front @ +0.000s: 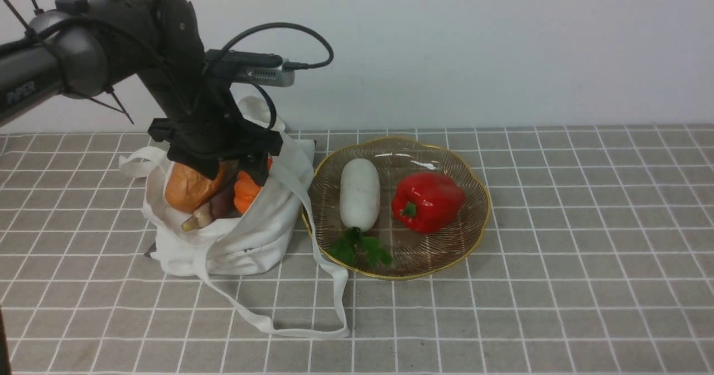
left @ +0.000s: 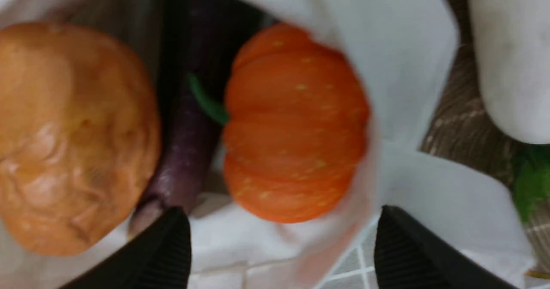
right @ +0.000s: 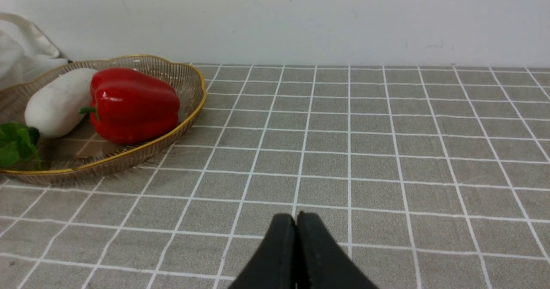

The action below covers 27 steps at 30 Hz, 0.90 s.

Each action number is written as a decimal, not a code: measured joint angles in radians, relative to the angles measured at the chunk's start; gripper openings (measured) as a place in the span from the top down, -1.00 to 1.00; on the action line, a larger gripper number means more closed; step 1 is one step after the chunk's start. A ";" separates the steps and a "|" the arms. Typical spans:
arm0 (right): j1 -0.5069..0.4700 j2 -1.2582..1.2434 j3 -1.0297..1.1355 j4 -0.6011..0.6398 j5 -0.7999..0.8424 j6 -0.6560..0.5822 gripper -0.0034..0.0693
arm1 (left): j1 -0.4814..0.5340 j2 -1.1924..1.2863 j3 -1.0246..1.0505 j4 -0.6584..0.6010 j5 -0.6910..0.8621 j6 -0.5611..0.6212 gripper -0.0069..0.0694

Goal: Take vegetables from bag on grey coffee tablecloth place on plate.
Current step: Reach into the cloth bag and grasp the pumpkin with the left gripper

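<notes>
The orange ribbed pumpkin (left: 296, 121) with a thin green stem lies inside the white cloth bag (front: 251, 241), at its right side (front: 246, 193). My left gripper (left: 283, 233) is open just above the bag's mouth (front: 234, 168), its black fingers (left: 165, 241) spread wider than the pumpkin, not touching it. The amber glass plate (front: 474, 235) with a gold rim stands right of the bag. My right gripper (right: 296, 224) is shut and empty, low over the grey checked tablecloth (right: 386, 151); it does not show in the front view.
A brown bread roll (front: 189, 188) and a purple eggplant share the bag. A white radish (front: 360, 193) with green leaves and a red bell pepper (front: 427, 202) lie on the plate. The bag's strap (front: 334, 285) loops forward. A white wall stands behind.
</notes>
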 joint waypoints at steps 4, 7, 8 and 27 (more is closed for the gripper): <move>0.000 0.000 0.000 0.000 0.000 0.000 0.95 | -0.015 0.003 -0.002 0.007 -0.040 0.000 -0.56; 0.000 0.000 0.000 0.000 0.000 0.000 0.95 | -0.016 0.012 -0.002 0.025 -0.055 0.000 -0.57; 0.000 0.000 0.000 0.000 0.000 0.000 0.95 | -0.016 0.016 -0.003 0.036 -0.055 0.000 -0.58; 0.000 0.000 0.000 0.000 0.000 0.000 0.95 | -0.017 -0.005 -0.136 0.161 0.104 -0.048 -0.62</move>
